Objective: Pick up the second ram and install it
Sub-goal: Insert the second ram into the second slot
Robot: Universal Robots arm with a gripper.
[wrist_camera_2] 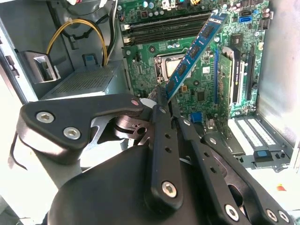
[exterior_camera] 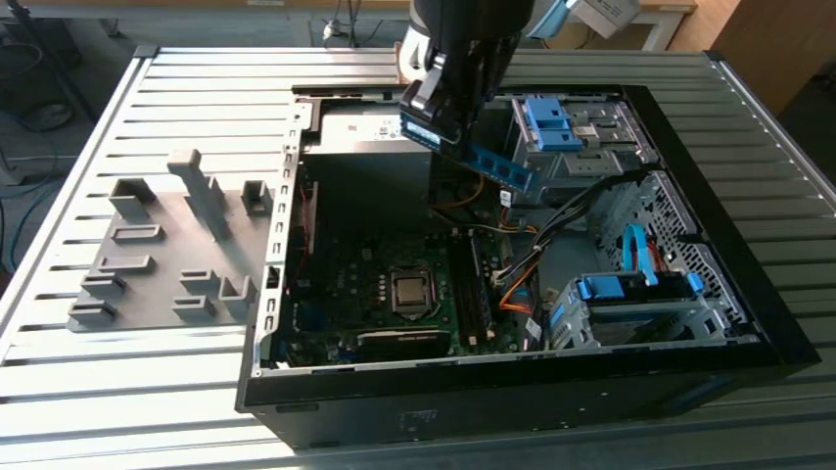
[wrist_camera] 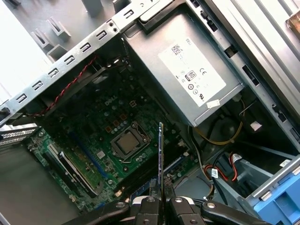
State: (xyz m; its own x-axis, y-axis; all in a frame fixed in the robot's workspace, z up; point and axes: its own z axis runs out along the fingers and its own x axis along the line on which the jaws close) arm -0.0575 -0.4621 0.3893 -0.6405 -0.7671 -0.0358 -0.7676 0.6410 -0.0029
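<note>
My gripper [exterior_camera: 441,119] is shut on the second ram [exterior_camera: 503,166], a long blue stick. I hold it near its middle, tilted, above the back of the open computer case [exterior_camera: 731,294]. In the second wrist view the ram [wrist_camera_2: 194,49] slants out from the gripper [wrist_camera_2: 161,101] over the green motherboard [wrist_camera_2: 197,89]. Past its tip lie the dark memory slots [wrist_camera_2: 164,30]. The first wrist view shows the ram [wrist_camera: 161,154] edge-on, rising from the gripper [wrist_camera: 161,200] beside the processor socket [wrist_camera: 126,143].
A grey slotted holder tray [exterior_camera: 170,245] lies on the slatted table at the exterior view's left. Inside the case are the power supply [exterior_camera: 366,127], blue drive cages [exterior_camera: 562,122] [exterior_camera: 627,289], loose cables [exterior_camera: 523,245] and an upright green card [wrist_camera_2: 232,79].
</note>
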